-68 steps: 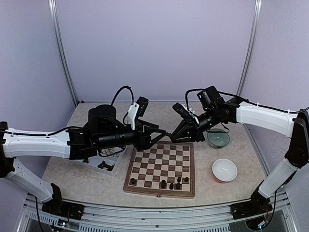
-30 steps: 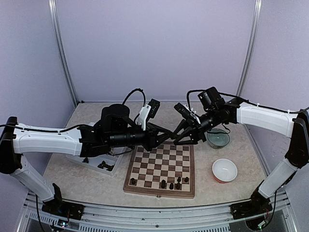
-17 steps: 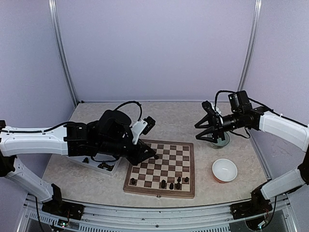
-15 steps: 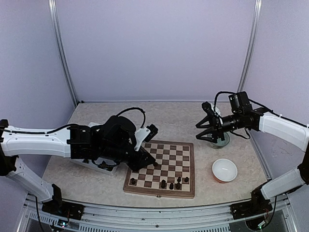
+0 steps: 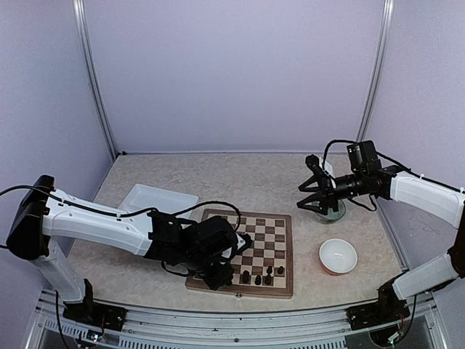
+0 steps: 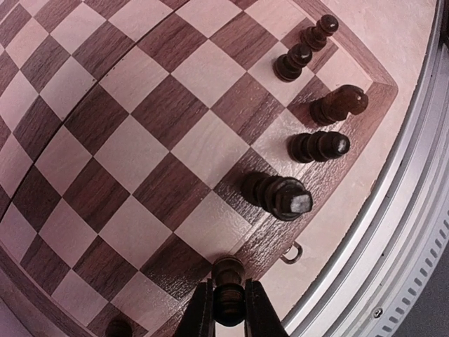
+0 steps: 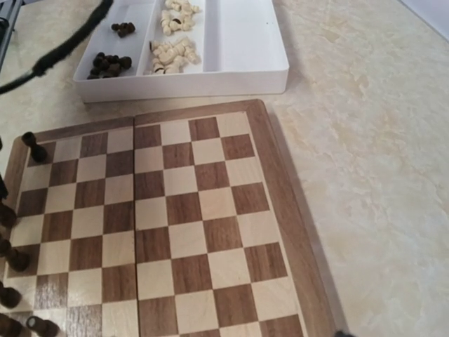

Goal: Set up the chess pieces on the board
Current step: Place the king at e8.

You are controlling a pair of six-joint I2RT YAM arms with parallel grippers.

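A dark chess piece stands upright, pinched between the two fingers of the left gripper, whose jaws press against its sides. In the left wrist view it sits over the near border of the chessboard, just beside a small metal clasp. Whether its base touches the wood cannot be told. To its right, five more dark pieces stand in a loose line along the same near edge. The left arm lies low across the board's near left corner.

The right gripper is well apart from the board, raised beside a glass bowl on the right of the table, with its jaws spread apart. A white bowl sits closer to the arms, just right of the board.

The right wrist view shows a white tray just beyond the board's far left corner. It holds loose dark chessmen in one compartment and cream chessmen in the next.

Everything rests on a beige, marble-patterned table. Plain pale lilac walls enclose it, and a metal rail runs along the near edge.
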